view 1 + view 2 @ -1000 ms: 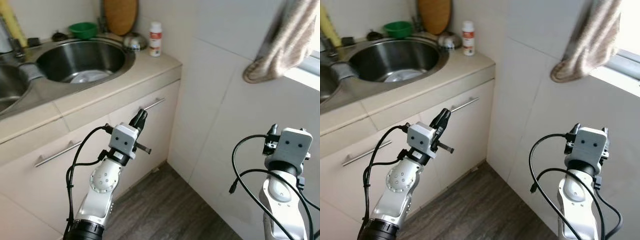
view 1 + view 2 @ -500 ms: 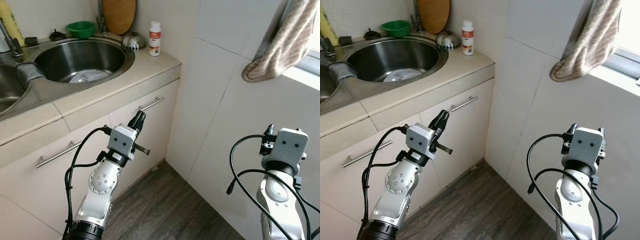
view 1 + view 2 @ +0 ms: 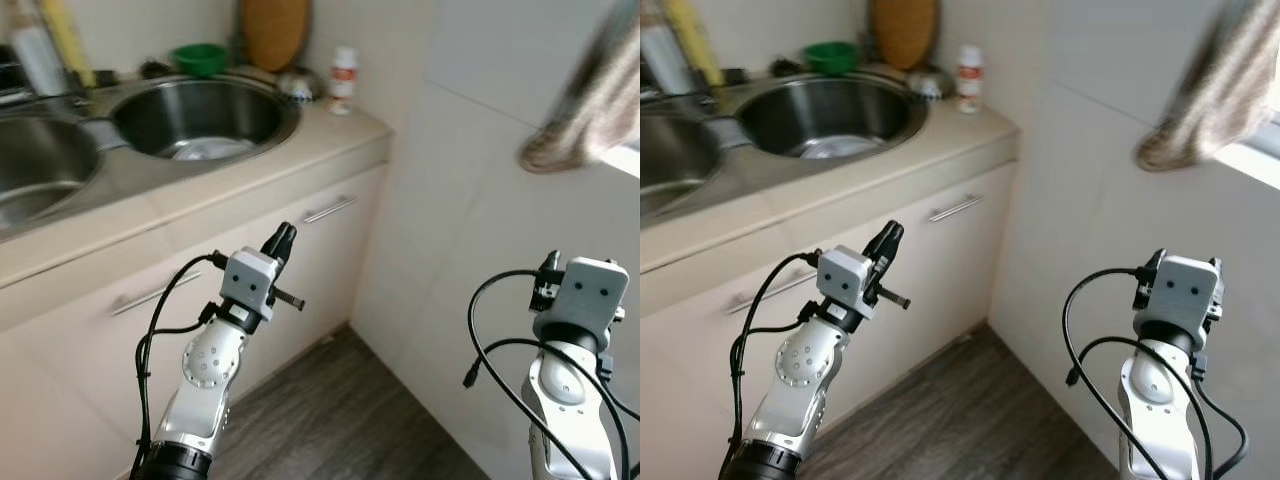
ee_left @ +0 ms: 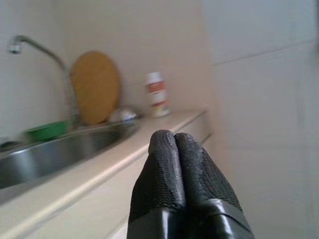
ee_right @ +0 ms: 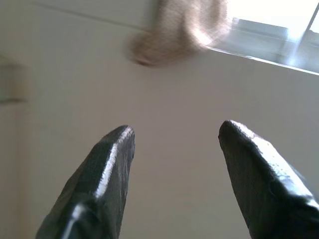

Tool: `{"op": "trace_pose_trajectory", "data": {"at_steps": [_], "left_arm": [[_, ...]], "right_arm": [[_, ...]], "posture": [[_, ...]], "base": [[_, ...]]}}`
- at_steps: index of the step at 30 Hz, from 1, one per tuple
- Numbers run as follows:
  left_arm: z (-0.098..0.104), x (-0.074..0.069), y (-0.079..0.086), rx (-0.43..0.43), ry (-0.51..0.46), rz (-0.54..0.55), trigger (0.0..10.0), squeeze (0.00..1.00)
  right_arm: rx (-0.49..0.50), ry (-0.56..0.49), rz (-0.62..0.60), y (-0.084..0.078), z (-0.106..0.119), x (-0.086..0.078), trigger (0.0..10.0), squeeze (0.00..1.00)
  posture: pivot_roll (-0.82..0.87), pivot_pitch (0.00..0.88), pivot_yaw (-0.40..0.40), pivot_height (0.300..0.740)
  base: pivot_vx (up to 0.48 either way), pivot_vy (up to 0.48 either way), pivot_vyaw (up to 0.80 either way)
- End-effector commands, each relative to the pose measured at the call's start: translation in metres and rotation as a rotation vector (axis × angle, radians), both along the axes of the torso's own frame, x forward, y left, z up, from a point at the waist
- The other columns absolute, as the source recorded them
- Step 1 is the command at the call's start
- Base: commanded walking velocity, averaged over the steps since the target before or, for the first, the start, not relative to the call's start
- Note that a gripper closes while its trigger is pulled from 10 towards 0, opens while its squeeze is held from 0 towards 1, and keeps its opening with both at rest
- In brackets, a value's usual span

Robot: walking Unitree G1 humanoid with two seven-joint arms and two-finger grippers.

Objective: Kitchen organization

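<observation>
Left hand (image 3: 285,234): closed, empty, same pose.
Right hand (image 5: 174,149): open, idle.
View: swung left, more sink (image 3: 205,110) showing.
Worktop (image 3: 200,185): untouched, organizing not started.

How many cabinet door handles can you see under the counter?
2. One long silver bar handle is on the cream cabinet door nearest the tiled wall corner; the other silver bar handle is on the door farther left, just behind the left arm. More may lie outside the frame.
</observation>
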State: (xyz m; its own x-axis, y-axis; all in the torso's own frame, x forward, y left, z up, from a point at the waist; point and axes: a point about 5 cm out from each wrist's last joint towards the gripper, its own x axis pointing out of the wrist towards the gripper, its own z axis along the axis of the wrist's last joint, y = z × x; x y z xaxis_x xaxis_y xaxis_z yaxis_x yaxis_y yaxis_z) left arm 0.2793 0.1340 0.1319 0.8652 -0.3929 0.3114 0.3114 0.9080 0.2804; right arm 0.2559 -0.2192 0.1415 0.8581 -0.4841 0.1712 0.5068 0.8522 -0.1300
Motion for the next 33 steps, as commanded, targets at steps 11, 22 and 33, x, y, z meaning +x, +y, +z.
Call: {"op": "trace_pose_trajectory", "data": {"at_steps": [11, 22, 33], "left_arm": [[0.0020, 0.0002, -0.0080, 0.020, -0.010, -0.030, 10.0, 0.00], [0.0017, 0.0003, -0.0080, 0.022, -0.007, -0.030, 10.0, 0.00], [0.0010, 0.0018, -0.0063, 0.000, 0.014, -0.021, 10.0, 0.00]], "right_arm": [[-0.011, 0.004, -0.036, -0.0094, 0.0003, -0.0039, 10.0, 0.00], [-0.010, 0.002, -0.042, -0.0100, 0.0002, -0.0043, 10.0, 0.00], [-0.006, 0.002, -0.042, -0.0093, 0.0000, -0.0034, 10.0, 0.00]], "posture": [[0.10, 0.000, -0.055, 0.740], [0.10, 0.000, -0.051, 0.740], [0.10, 0.000, -0.052, 0.740]], "base": [[0.000, 0.000, -0.44], [0.000, -0.421, -0.15], [0.000, -0.044, -0.07]]}}
